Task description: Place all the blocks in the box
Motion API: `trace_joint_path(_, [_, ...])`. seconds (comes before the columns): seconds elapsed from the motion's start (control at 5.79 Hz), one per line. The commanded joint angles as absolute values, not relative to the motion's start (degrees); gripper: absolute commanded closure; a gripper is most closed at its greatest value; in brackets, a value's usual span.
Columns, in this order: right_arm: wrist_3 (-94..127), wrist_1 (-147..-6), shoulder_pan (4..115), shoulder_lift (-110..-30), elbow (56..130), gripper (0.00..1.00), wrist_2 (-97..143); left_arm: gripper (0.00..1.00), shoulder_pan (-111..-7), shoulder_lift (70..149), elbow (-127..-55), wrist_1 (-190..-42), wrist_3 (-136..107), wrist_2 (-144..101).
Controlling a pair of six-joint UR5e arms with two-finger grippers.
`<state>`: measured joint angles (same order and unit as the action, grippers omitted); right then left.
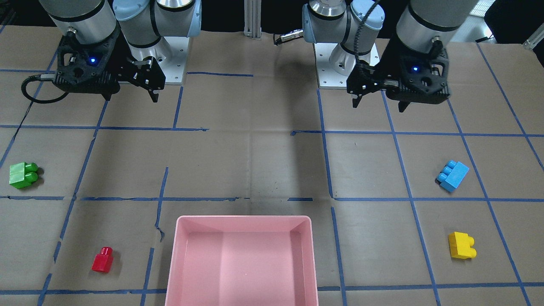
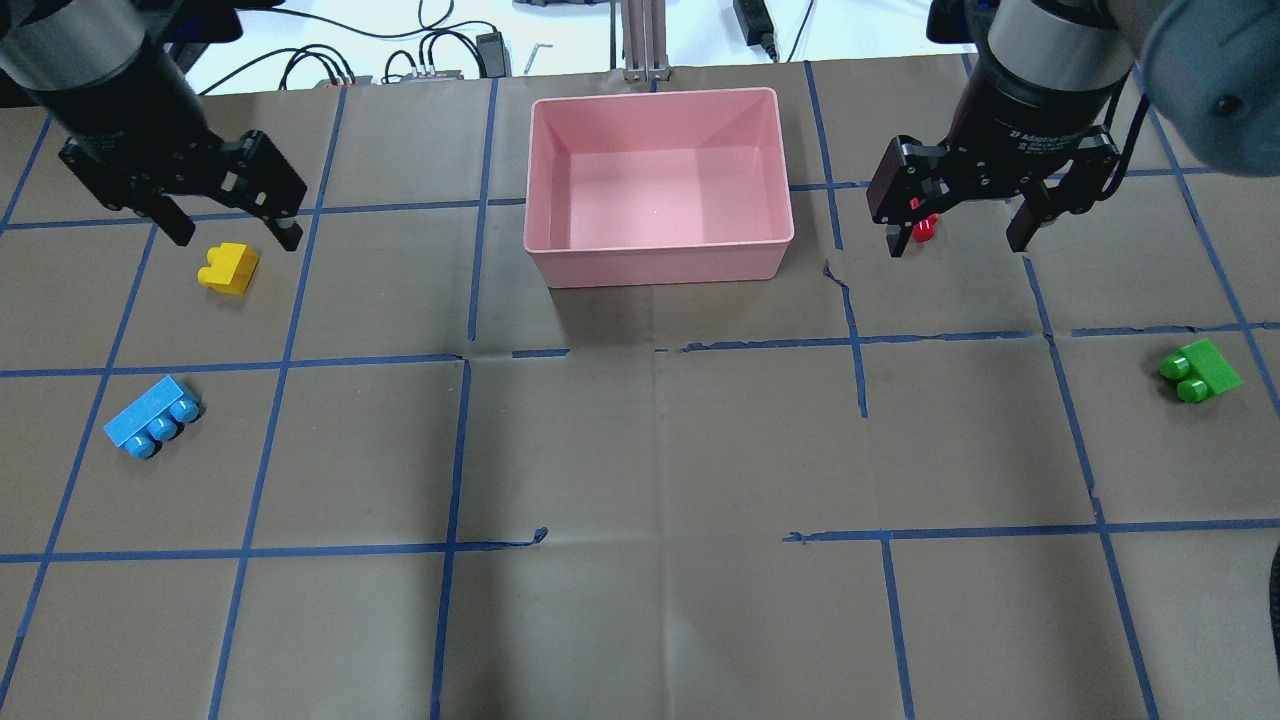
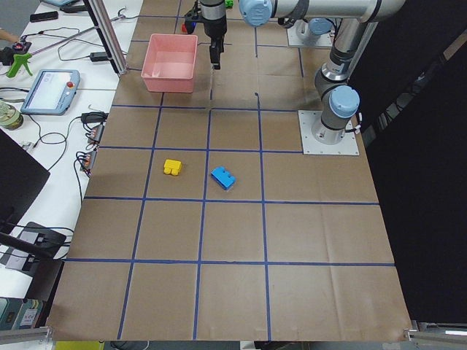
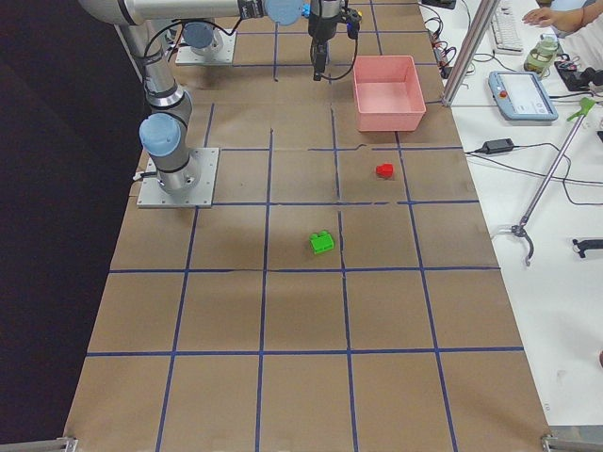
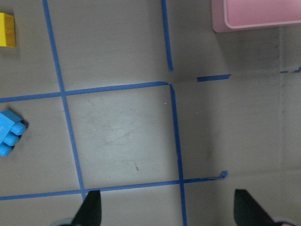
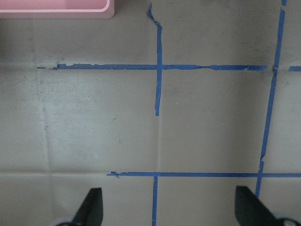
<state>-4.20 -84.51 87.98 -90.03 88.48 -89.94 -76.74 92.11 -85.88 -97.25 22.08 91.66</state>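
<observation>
The pink box point(image 2: 655, 265) stands empty at the table's far middle edge; it also shows in the front view point(image 1: 244, 219). The yellow block point(image 2: 229, 268) and the light-blue block point(image 2: 150, 417) lie on my left side. The green block point(image 2: 1200, 370) and the red block point(image 2: 924, 229) lie on my right; the red one is partly hidden behind my right gripper. My left gripper point(image 2: 237, 238) is open and empty, raised above the table. My right gripper point(image 2: 957, 245) is also open, empty and raised. The left wrist view shows the blue block point(image 5: 9, 132), the yellow block point(image 5: 7, 30) and a box corner point(image 5: 254, 16).
The table is brown paper with a blue tape grid. The two arm bases point(image 1: 170, 63) sit at the robot's edge. Cables and devices point(image 2: 440, 60) lie beyond the far edge behind the box. A teach pendant point(image 3: 49, 87) rests on the side bench.
</observation>
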Motion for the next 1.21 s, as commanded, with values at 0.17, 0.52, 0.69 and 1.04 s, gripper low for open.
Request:
trace_joint_path(0.17, [-34.6, -84.6, 67.1, -90.0, 90.5, 0.0, -89.7, 0.02, -61.6, 96.0, -94.5, -82.5, 52.7, 92.5])
trace_joint_path(0.52, [-58.9, -89.6, 52.0, -88.9, 91.9, 0.0, -89.6, 0.02, -55.4, 99.6, -103.8, -66.9, 70.8, 92.8])
trace_joint_path(0.69, [-66.4, -94.3, 47.7, -86.6, 93.2, 0.0, -89.5, 0.02, -54.3, 102.3, -106.6, -59.7, 76.9, 92.9])
trace_joint_path(1.04, [-73.9, -101.2, 47.1, -81.2, 95.6, 0.0, -89.6, 0.02, -50.7, 107.6, -108.5, -56.4, 83.9, 93.2])
